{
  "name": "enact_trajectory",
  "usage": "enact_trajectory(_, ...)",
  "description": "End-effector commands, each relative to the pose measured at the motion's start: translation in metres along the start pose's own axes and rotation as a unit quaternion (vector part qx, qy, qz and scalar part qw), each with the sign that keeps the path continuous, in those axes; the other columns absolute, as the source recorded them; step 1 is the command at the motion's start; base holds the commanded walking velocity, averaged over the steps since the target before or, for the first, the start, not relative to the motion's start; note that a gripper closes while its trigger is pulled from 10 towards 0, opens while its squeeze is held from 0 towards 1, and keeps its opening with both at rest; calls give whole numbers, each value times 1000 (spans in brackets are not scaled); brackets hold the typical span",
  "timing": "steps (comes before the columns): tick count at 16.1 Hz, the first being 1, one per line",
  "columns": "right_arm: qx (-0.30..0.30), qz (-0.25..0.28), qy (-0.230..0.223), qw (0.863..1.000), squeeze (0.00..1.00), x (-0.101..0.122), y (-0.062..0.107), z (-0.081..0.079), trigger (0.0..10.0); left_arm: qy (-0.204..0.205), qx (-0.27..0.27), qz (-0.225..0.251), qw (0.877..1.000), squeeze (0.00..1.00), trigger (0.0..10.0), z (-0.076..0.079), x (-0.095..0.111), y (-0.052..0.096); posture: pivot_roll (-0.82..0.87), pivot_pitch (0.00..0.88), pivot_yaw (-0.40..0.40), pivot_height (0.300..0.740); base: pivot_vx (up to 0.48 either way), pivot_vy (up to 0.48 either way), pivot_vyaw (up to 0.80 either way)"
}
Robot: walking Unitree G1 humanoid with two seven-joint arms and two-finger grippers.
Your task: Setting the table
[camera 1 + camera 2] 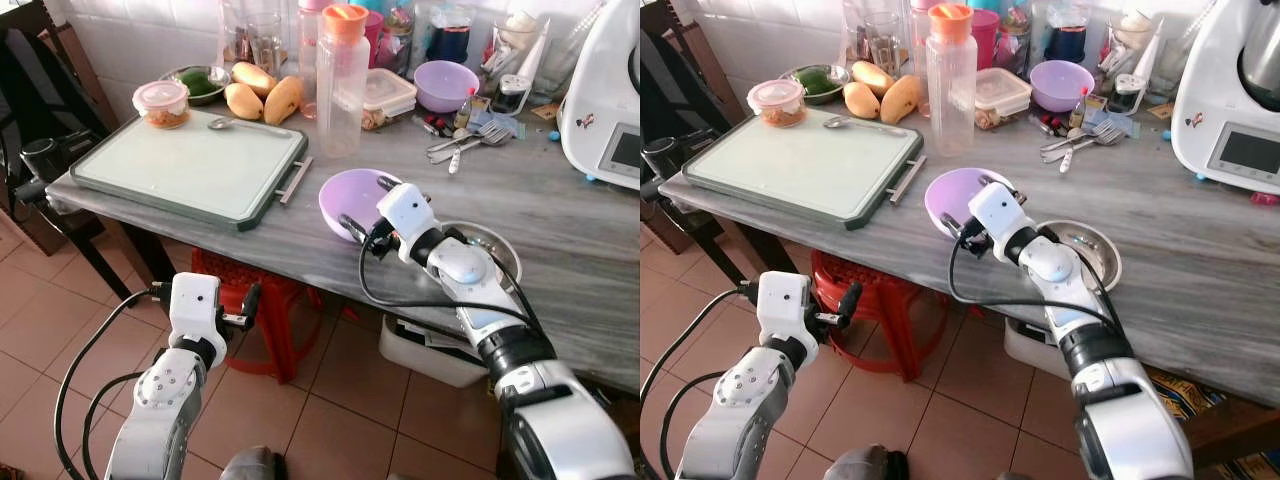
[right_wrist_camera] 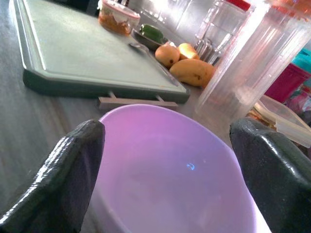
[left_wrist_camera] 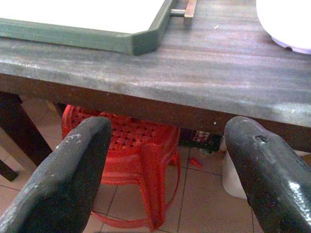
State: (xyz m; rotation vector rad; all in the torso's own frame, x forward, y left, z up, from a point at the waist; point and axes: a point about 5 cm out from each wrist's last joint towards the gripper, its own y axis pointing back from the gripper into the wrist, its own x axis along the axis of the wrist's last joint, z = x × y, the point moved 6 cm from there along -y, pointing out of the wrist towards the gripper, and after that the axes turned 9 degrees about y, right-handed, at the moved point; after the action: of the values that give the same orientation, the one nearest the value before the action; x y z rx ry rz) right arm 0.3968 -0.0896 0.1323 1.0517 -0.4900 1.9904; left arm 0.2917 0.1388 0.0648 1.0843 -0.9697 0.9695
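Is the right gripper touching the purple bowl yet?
Cannot tell. In the right wrist view the fingers straddle the purple bowl, open, but no gap or contact shows plainly.

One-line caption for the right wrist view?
Right gripper, jaws open, straddling a purple bowl beside the green tray.

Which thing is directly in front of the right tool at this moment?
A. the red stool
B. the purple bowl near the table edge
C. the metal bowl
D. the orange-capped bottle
B: the right tool is open at the purple bowl near the table edge, and in the right wrist view the bowl lies between its two fingers, which do not visibly touch it.
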Motion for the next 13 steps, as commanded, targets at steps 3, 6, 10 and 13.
enact_trajectory(3, -44, 9, -13, 999, 1000, 8, 8, 12, 10000, -5, -7, -3, 1000, 0, 10000, 2, 0, -4, 12, 0, 24, 740, 0, 0, 0)
enact_trajectory(6, -103, 20, -8, 994, 1000, 19, 23, 22, 10000, -4, -4, -1, 1000, 0, 10000, 1, 1, -3, 9, 0, 20, 740, 0, 0, 0)
enact_trajectory(10, -263, -40, -14, 964, 1000, 0, 77, 43, 10000, -4, -8, -3, 1000, 0, 10000, 3, -1, -5, -11, 0, 22, 740, 0, 0, 0)
enact_trajectory(13, -331, -136, -74, 931, 1000, -38, 106, 46, 10000, -4, -12, -4, 1000, 0, 10000, 4, -1, -7, -19, 0, 29, 740, 0, 0, 0)
